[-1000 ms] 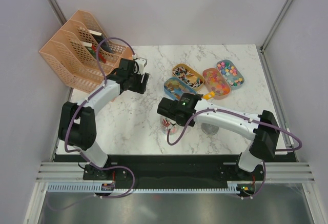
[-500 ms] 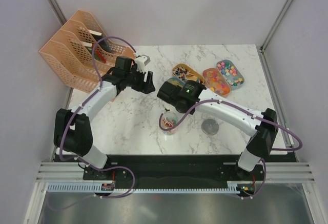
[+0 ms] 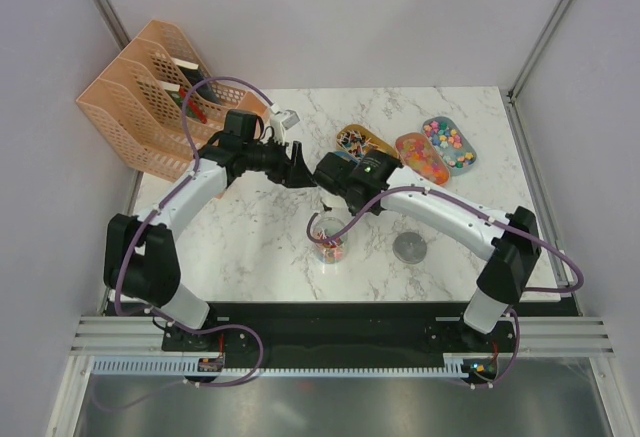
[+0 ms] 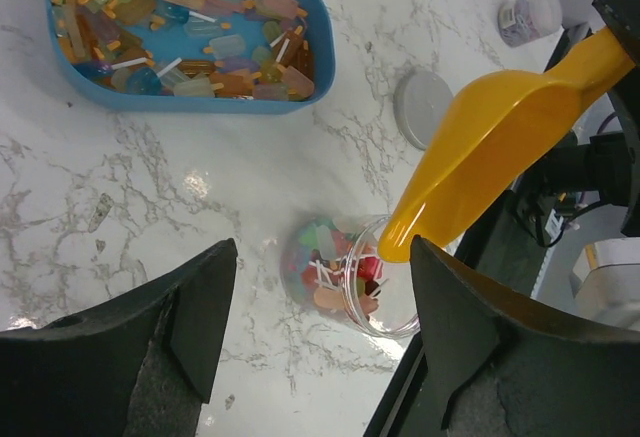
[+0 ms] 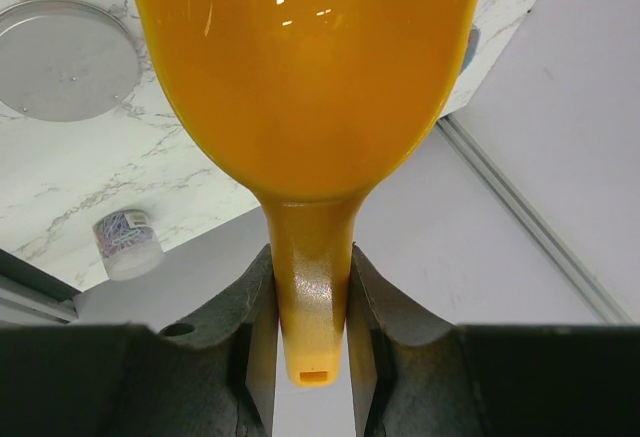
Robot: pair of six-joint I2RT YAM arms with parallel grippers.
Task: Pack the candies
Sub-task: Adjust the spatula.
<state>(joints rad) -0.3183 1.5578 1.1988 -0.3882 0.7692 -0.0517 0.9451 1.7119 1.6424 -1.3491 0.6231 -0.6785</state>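
Marble table point(image 3: 250, 227): right hand point(image 5: 308, 292) clenches the scoop point(image 5: 300, 77) above the jar point(image 4: 340, 282); left hand point(image 4: 322, 302) spread, empty.

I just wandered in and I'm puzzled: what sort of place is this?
Probably a robot test booth, not a shop: a left arm and right arm bolted at a marble-look table, bare walls around it, and the right claw holding a yellow scoop at a jar of candies.
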